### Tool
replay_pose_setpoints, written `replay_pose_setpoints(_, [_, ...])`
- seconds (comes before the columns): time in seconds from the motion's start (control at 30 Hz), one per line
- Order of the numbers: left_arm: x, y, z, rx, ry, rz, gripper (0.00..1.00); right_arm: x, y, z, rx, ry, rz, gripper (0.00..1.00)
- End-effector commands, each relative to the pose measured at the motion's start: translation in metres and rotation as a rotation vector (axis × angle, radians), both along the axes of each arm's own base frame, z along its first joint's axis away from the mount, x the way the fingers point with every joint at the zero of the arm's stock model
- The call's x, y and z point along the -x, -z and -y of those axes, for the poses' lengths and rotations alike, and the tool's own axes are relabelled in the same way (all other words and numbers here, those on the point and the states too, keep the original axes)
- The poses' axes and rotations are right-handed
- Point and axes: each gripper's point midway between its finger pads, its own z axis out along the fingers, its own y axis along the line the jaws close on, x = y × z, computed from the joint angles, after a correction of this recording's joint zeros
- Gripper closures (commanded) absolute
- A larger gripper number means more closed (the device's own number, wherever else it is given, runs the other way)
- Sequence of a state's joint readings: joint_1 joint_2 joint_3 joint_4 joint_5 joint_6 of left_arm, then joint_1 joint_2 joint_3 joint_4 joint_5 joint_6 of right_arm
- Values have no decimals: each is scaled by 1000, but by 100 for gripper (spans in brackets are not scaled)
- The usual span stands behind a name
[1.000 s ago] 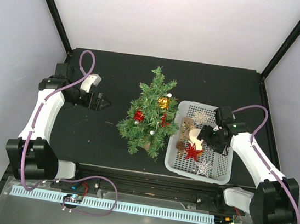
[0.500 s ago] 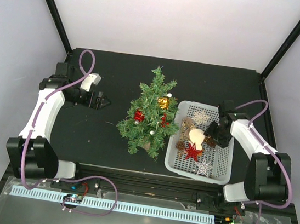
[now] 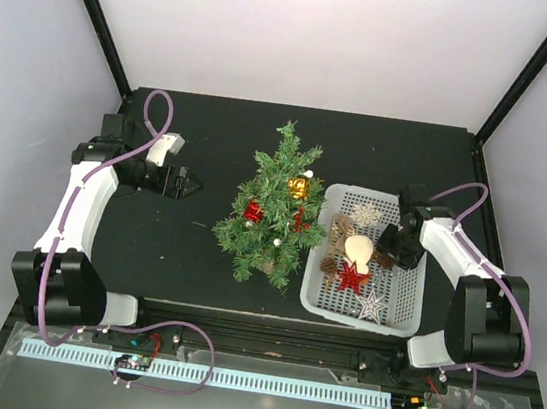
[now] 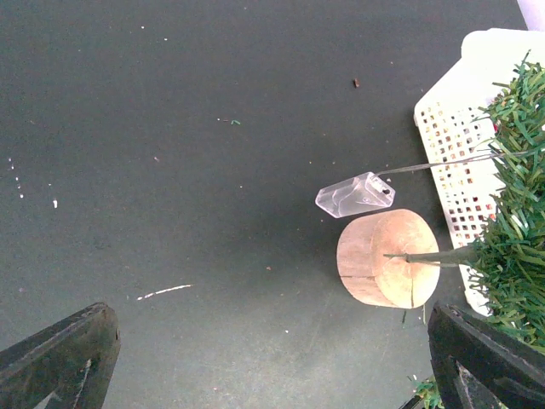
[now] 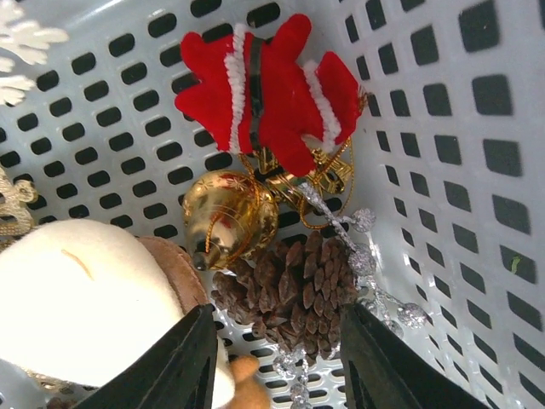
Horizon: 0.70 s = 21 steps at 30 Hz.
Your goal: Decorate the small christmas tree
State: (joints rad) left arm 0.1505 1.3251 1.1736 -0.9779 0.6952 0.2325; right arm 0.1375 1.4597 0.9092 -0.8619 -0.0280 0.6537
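Black tabletop, boxed in by pale walls and black corner posts. Near its middle is the small christmas tree (image 3: 275, 205), tip toward the far side in the top view, round tan base (image 4: 387, 257) on the near side. A gold gift box and red ornaments (image 3: 252, 211) hang in its branches. Just beside the base lies a small clear plastic piece (image 4: 356, 194) on a thin wire.

Touching the branches on the tree's right is a white basket (image 3: 414, 304). It holds a red star (image 3: 352, 276), a white star (image 3: 372, 305), a snowflake (image 3: 365, 215) and a cream rounded piece (image 3: 358, 247).

The right gripper (image 5: 277, 328) is down inside the basket, a finger on either side of a pine cone (image 5: 294, 294). Whether the fingers press on it I cannot tell. Just past the cone are a gold bell (image 5: 230, 217) and a red, white-trimmed ornament (image 5: 268, 89).

The left gripper (image 3: 187, 185) hangs over bare table left of the tree, jaws spread wide and holding nothing.
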Motion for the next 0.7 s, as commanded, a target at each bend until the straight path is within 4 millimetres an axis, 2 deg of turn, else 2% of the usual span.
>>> replay_pose_setpoints(0.0, [-3,-4,-2,-5,-5,19,1,2,-4,3,7,-13,12,57])
replay_pose_setpoints(0.07, [0,-14,0,-2,12,47,1,-5,-25,-3,-8,-71,79,46])
replay_pose_setpoints(0.13, [0,-31,1,-18,42,109,1,-12,-64,-17,10,-187,187,25])
replay_pose_setpoints(0.2, [9,-64,8,-29,110,228,1,-10,-105,-31,54,-276,278,6])
replay_pose_setpoints(0.23, [14,-80,11,-32,143,280,1,-7,-128,-40,37,-308,340,0])
replay_pose_setpoints(0.33, [31,-129,19,-48,213,402,1,13,-204,-74,-174,-389,570,0])
replay_pose_setpoints(0.43, [61,-172,32,-40,294,529,1,37,-268,-88,-329,-437,777,0])
replay_pose_setpoints(0.53, [92,-195,43,-37,342,631,1,68,-303,-99,-429,-542,867,0])
replay_pose_setpoints(0.6, [116,-200,50,-22,388,654,1,89,-318,-102,-471,-612,904,0])
replay_pose_setpoints(0.67, [134,-198,55,-6,413,639,1,106,-323,-101,-478,-658,925,0])
